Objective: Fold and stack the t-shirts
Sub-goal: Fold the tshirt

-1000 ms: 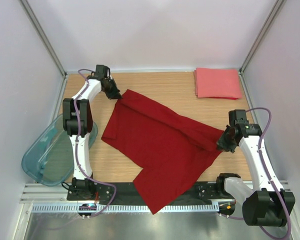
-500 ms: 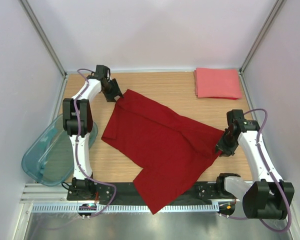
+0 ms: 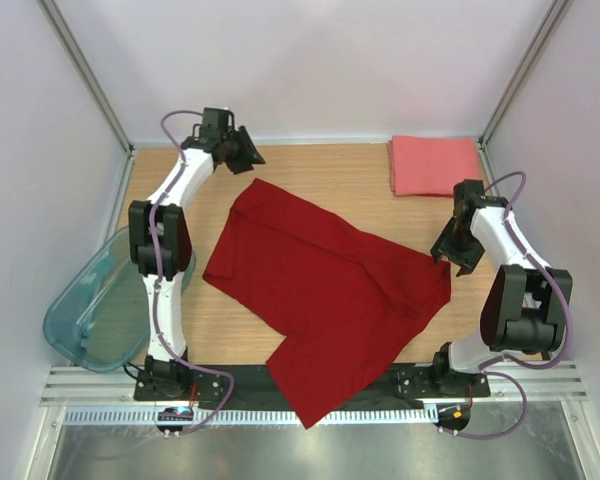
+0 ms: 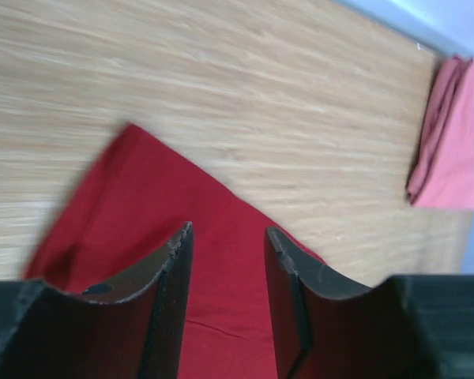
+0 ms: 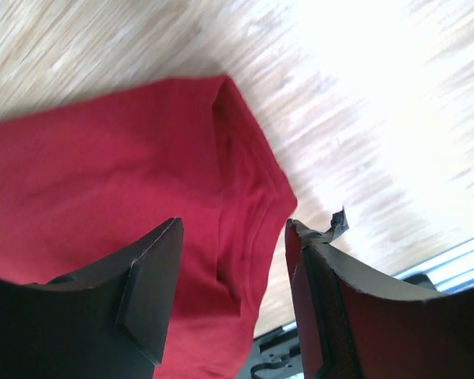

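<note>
Having just released the red shirt (image 3: 320, 290), both jaws stand open, lifted clear; it lies spread on bench (image 3: 350, 170), ready for folding.

I'm looking straight down from the top cam, sitting high behind the arm bases and taking in the whole wooden table (image 3: 350, 175). The left wrist cam is peering low across the dark red shirt (image 3: 320, 290) toward the folded pink shirt (image 3: 435, 166). The right wrist cam is staring close at the red shirt's right corner. All three are sharing that shirt.
</note>
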Robot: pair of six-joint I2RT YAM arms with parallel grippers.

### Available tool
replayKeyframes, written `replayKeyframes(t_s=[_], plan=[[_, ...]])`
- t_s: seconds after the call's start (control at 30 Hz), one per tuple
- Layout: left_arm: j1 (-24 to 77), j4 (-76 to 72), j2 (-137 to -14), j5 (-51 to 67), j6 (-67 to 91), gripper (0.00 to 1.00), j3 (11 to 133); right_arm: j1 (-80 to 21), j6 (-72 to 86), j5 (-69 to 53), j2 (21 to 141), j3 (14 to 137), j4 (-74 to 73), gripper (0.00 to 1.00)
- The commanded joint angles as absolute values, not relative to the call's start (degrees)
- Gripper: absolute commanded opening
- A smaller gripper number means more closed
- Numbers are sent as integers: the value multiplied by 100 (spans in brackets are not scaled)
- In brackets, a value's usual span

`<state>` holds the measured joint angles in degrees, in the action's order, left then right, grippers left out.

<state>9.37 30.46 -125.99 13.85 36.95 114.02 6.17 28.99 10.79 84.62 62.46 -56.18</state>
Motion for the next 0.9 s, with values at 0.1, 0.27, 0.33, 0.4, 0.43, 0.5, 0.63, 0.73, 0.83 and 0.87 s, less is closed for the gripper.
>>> replayKeyframes(t_s=[0.1,0.27,0.33,0.4,0.43,0.5,0.63,0.73,0.83,0.87], plan=[[1283,2760,-13077,1652,3990,39,11303,686,2760,1195,8885,6346,-4940,60],[1266,2733,-13289,1486,4192,36,11215,738,2830,1362,9289,6284,-4597,50],[1248,2751,-13333,1381,4236,36,11180,756,2874,1371,9483,6293,-4492,47],[1231,2839,-13385,1319,4324,37,11180,756,2900,1389,9632,6293,-4421,42],[1204,2882,-13473,1301,4359,37,11206,756,2909,1415,9668,6310,-4351,40],[1152,3014,-13605,1353,4412,38,11285,756,2918,1450,9764,6337,-4219,33],[1064,3032,-13886,1380,4500,38,11434,756,2988,1433,10115,6591,-3789,20],[993,3024,-14027,1441,4526,38,11584,756,2980,1450,10353,6968,-3552,9],[958,3006,-14176,1485,4570,38,11777,756,2901,1546,10783,7582,-3515,3],[958,3006,-14220,1477,4536,39,11917,756,2813,1573,11054,7759,-3533,1]])
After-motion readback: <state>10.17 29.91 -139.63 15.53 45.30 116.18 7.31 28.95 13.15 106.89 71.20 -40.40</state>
